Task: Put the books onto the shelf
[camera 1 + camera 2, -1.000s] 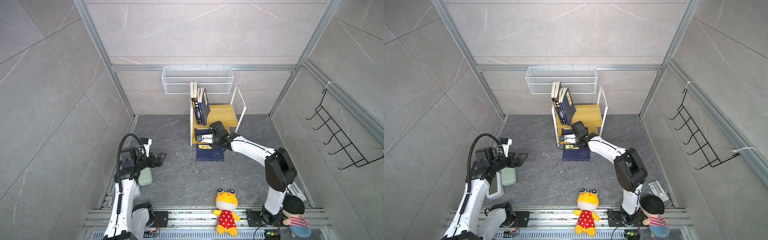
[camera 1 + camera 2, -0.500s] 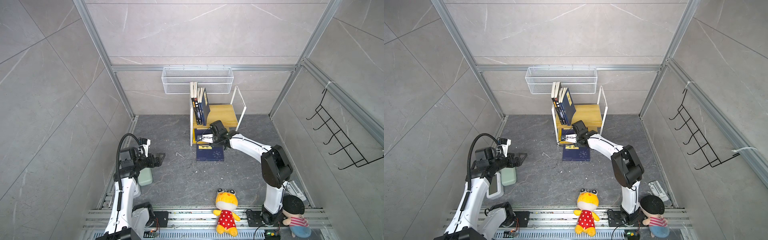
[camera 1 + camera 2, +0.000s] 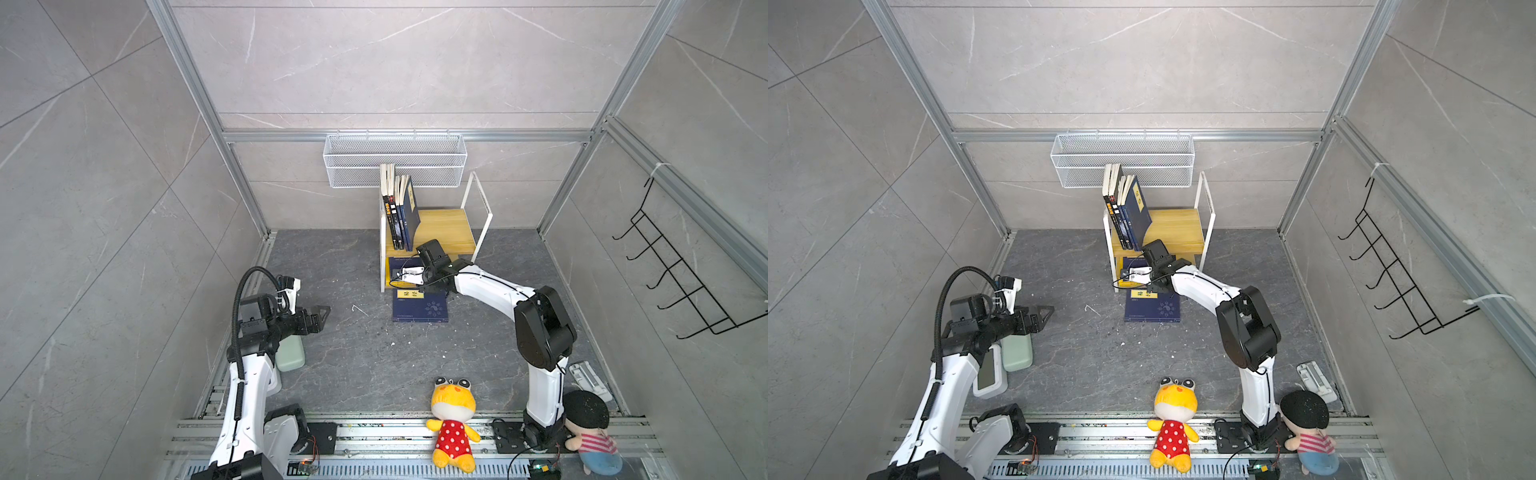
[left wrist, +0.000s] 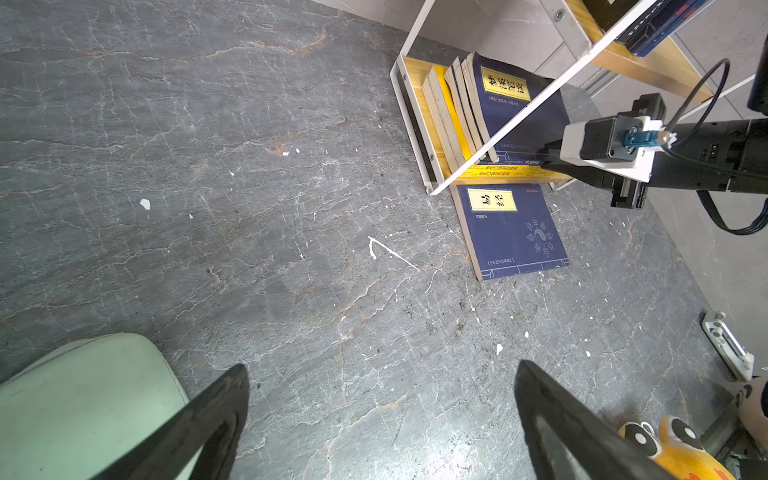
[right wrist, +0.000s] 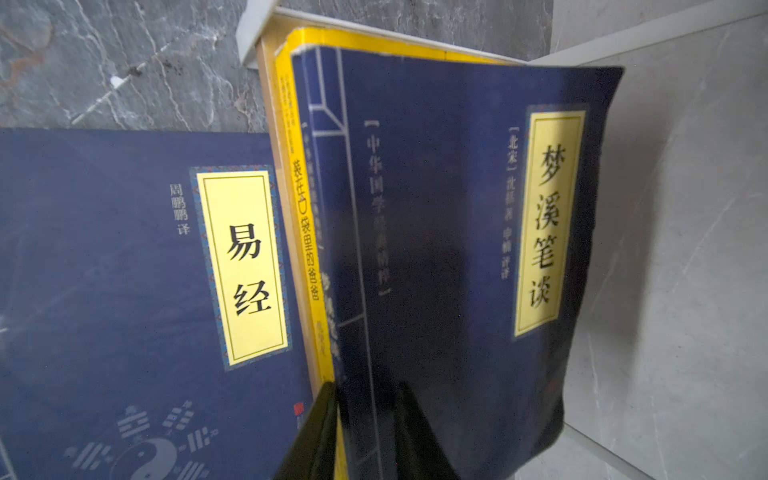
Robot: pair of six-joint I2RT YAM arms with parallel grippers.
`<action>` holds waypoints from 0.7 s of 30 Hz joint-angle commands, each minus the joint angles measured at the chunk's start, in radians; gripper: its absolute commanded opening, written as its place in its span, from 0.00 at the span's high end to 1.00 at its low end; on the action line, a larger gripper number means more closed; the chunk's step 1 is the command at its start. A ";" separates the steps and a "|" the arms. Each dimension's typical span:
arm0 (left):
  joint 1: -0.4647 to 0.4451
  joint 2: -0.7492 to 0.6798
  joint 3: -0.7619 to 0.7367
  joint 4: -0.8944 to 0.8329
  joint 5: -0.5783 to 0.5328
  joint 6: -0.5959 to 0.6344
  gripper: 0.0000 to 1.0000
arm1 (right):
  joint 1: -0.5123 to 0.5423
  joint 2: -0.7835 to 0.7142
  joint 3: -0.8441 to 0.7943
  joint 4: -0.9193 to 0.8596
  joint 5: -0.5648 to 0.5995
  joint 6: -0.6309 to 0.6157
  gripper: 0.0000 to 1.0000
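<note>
Plainly, the navy book (image 5: 457,249) bears a yellow title label (image 5: 548,220).

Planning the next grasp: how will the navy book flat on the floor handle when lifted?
Probably floppy: the book is a thin paperback. Lying flush on the floor, its edge looks hard to pinch; a push would likely slide it.

Bright even light; soft, blurred wrist close-up

Top views look down on everything; both wrist cameras face the shelf (image 4: 515,119), the right probably very close
</note>
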 commanded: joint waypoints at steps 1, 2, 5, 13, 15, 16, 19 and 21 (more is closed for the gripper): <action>0.006 -0.015 0.015 0.031 0.013 0.001 0.00 | -0.004 0.024 0.036 -0.008 0.007 0.031 0.74; 0.007 -0.015 0.016 0.027 0.015 0.001 0.00 | -0.004 0.027 0.042 -0.016 0.006 0.037 0.75; 0.008 -0.013 0.020 0.023 0.014 0.002 0.00 | -0.004 0.022 0.034 -0.008 -0.003 0.031 0.75; 0.011 -0.017 0.023 0.024 0.013 -0.009 0.00 | -0.001 0.027 0.038 0.008 0.001 0.043 0.77; 0.011 -0.021 0.015 0.034 0.015 -0.008 0.00 | -0.001 0.026 0.037 0.016 0.010 0.041 0.78; 0.012 -0.020 0.012 0.032 0.016 -0.007 0.00 | -0.001 0.028 0.043 0.007 0.010 0.042 0.78; 0.012 -0.015 0.024 0.021 0.011 -0.004 0.00 | 0.001 0.025 0.041 0.005 -0.001 0.044 0.78; 0.011 -0.019 0.017 0.031 0.012 -0.008 0.00 | 0.001 0.023 0.037 0.017 0.003 0.044 0.78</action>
